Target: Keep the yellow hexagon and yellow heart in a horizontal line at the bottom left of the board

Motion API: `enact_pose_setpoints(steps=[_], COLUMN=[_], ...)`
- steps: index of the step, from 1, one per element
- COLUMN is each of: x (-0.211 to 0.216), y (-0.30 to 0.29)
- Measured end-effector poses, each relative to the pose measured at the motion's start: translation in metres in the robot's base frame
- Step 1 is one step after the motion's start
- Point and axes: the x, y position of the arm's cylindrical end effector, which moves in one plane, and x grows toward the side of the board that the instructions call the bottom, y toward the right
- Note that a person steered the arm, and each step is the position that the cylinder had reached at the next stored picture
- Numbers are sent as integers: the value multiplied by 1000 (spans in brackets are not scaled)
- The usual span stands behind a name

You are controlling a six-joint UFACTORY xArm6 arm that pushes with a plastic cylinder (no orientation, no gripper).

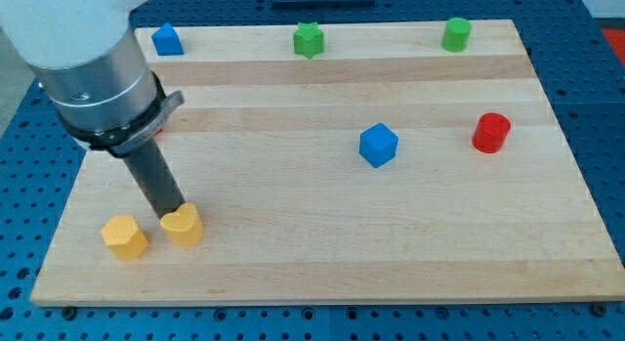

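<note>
The yellow hexagon (124, 235) lies near the board's bottom left. The yellow heart (183, 226) lies just to its right, a small gap between them, the two roughly side by side. The dark rod comes down from the grey arm at the view's upper left. My tip (172, 210) rests right at the heart's upper left edge, touching or nearly touching it, and up and to the right of the hexagon.
The wooden board (322, 263) holds other blocks: a blue house-shaped block (167, 39) at top left, a green star (308, 39) at top middle, a green cylinder (455, 34) at top right, a blue cube (378, 145) and a red cylinder (491, 132) at the right.
</note>
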Motion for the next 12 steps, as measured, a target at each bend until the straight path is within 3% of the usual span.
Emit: enact_pose_setpoints(steps=[7,10,11,12], x=[14,20,6,-35], y=[-41,30,39,45])
